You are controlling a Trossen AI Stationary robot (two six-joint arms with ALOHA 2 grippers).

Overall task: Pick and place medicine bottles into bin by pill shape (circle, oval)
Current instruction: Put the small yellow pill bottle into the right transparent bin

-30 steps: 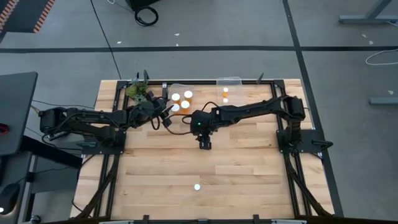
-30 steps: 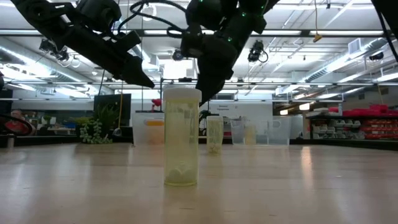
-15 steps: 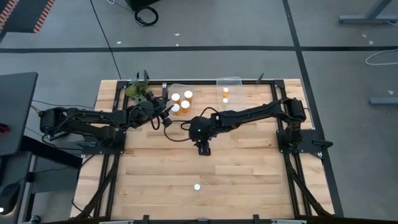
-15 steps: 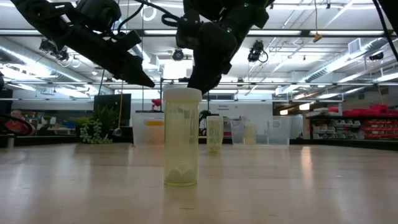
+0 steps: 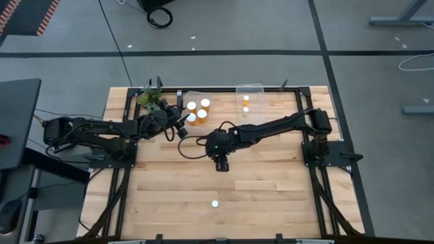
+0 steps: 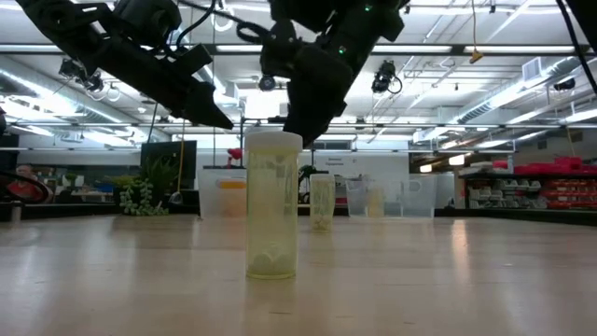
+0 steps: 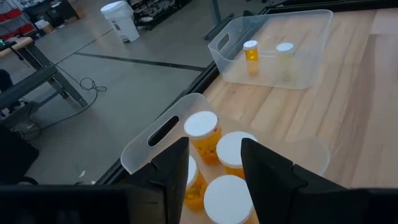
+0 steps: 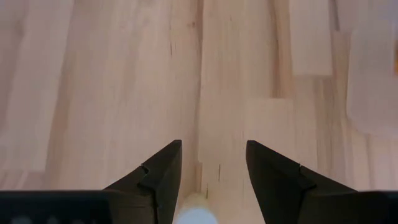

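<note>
Two medicine bottles point(image 5: 215, 203), cylinders with round white caps, are stood upright on the pale wood-plank table point(image 5: 271, 190), well apart from both bins. The right gripper point(image 5: 222, 165) is held above the table centre; its two dark wedge-shaped fingers point(image 8: 163, 177) are set apart with nothing between them. The left gripper point(image 5: 183, 123) is positioned over the clear plastic bin point(image 7: 144, 146), which contains four orange bottles point(image 7: 203, 132); its fingers are parted and hold nothing. Two smaller bottles point(image 7: 251, 50) are stood in the second clear bin point(image 7: 261, 73).
</note>
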